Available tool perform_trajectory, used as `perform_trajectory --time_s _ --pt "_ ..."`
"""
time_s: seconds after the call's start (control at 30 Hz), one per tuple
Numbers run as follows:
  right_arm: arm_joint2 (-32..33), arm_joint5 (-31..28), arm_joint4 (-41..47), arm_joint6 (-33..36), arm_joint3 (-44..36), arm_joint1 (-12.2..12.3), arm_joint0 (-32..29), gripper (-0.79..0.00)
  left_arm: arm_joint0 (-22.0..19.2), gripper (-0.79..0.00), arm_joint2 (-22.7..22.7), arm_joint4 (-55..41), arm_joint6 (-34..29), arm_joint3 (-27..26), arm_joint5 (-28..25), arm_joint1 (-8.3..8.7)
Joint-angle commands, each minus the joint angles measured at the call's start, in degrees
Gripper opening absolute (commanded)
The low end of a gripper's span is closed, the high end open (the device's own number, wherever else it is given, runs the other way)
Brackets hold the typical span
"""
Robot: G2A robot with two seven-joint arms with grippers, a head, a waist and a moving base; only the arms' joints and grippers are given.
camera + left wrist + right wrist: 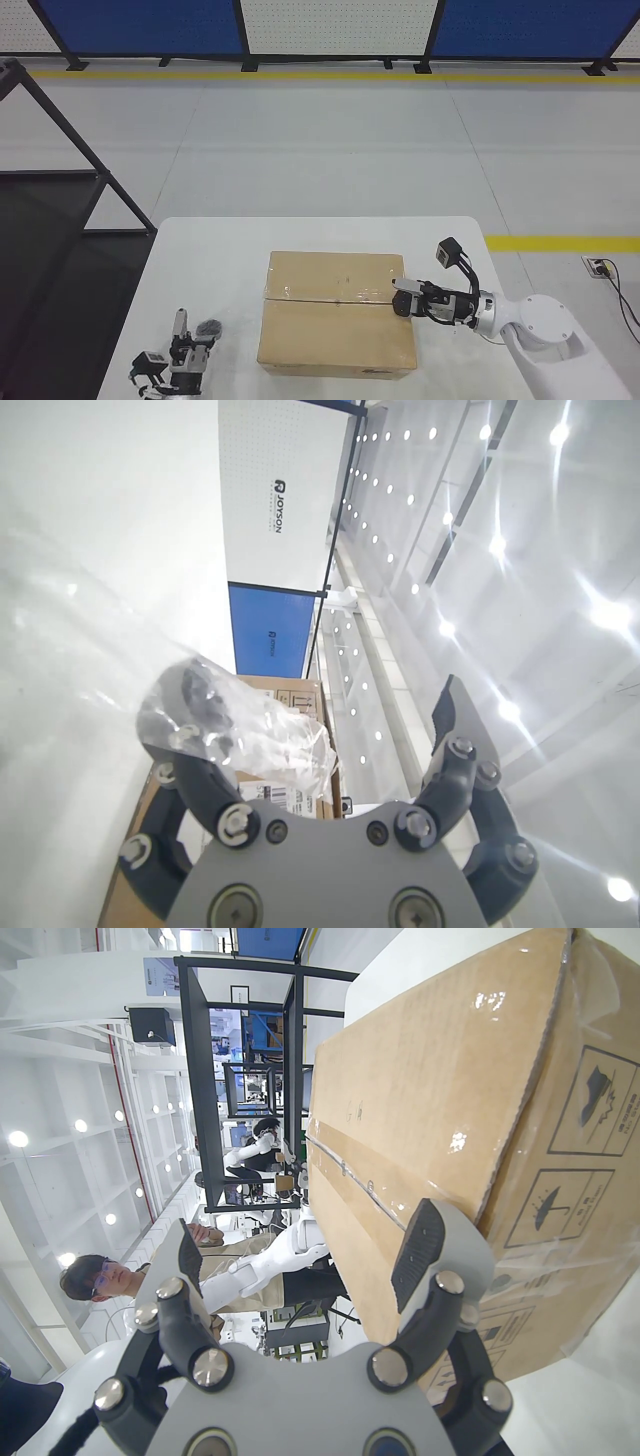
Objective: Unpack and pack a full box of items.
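One box (pixel 338 320), taped | one piece of clear plastic | left fingers (pixel 447 712) wide | right fingers (pixel 420 1253) wide

Brown cardboard box (pixel 338 325) with black printed symbols (pixel 575 1208), white table (pixel 200 270), clear plastic.

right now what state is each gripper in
left gripper: open, clear plastic on one finger, not gripped
right gripper: open, one finger at the box top
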Motion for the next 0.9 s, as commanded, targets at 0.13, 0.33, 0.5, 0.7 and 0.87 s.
perform_trajectory --time_s 0.13,0.33,0.5,0.7,0.87 --pt "0.00 0.00 0.00 0.00 0.00 0.00 0.00 0.000 0.09 0.000 -3.07 1.57 1.17 -0.41 -0.45 -1.02" --pt "0.00 0.00 0.00 0.00 0.00 0.00 0.00 0.000 0.27 0.000 -6.97 2.49 0.81 -1.46 -0.35 -1.74" --pt "0.00 0.00 0.00 0.00 0.00 0.00 0.00 0.000 1.05 0.000 -10.32 4.19 0.52 -2.93 0.49 -2.18" --pt "0.00 0.00 0.00 0.00 0.00 0.00 0.00 0.000 1.90 0.000 -13.45 6.17 0.41 -5.40 1.58 -2.88" --pt "0.00 0.00 0.00 0.00 0.00 0.00 0.00 0.000 3.07 0.000 -15.35 7.78 0.91 -7.28 1.54 -3.63"
